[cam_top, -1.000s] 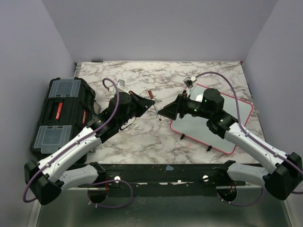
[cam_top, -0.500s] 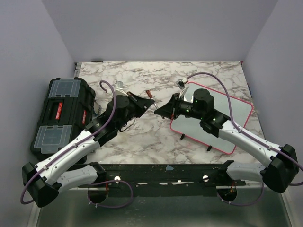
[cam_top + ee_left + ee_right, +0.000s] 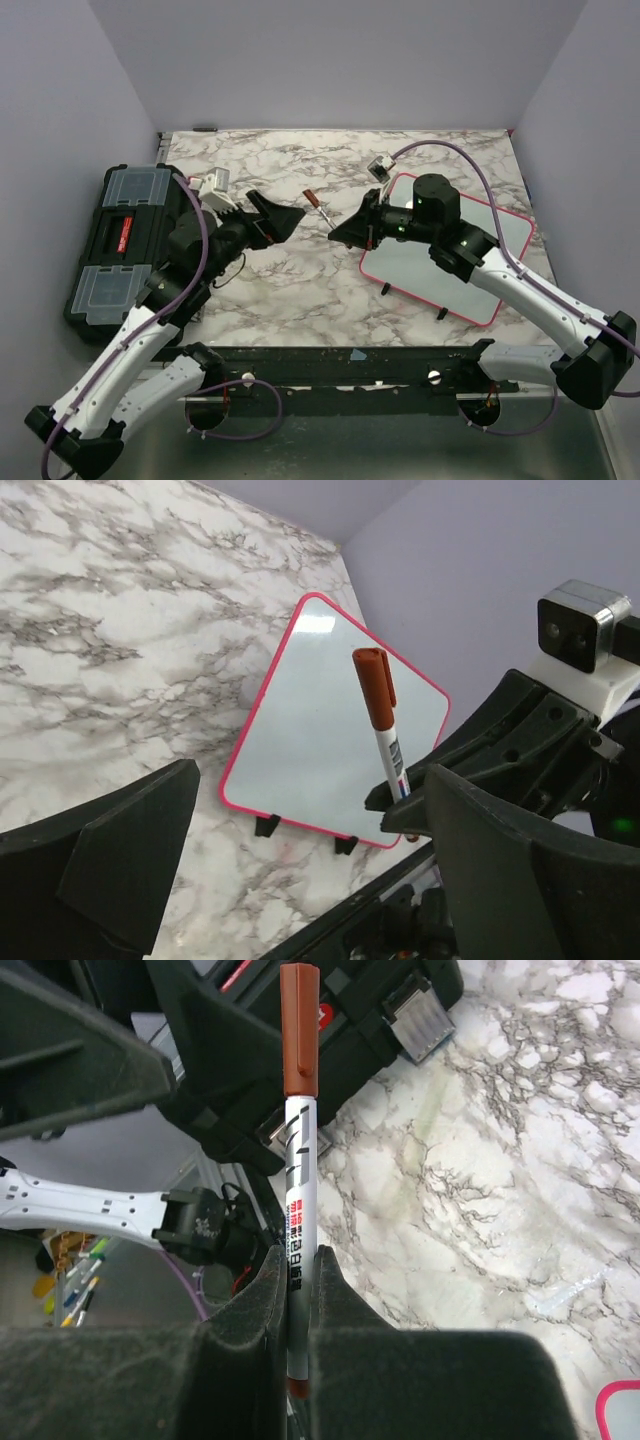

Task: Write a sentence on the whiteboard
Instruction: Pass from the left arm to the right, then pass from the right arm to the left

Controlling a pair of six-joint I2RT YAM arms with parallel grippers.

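Marble (image 3: 480, 1180); marker (image 3: 298, 1160) in closed end effector (image 3: 297, 1265)

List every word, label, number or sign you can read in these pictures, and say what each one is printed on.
Nothing can be quoted with certainty.
marker: black and red print along its white barrel, too blurred to read.
black toolbox: red label on its lid, too small to read.
whiteboard: no writing shows.
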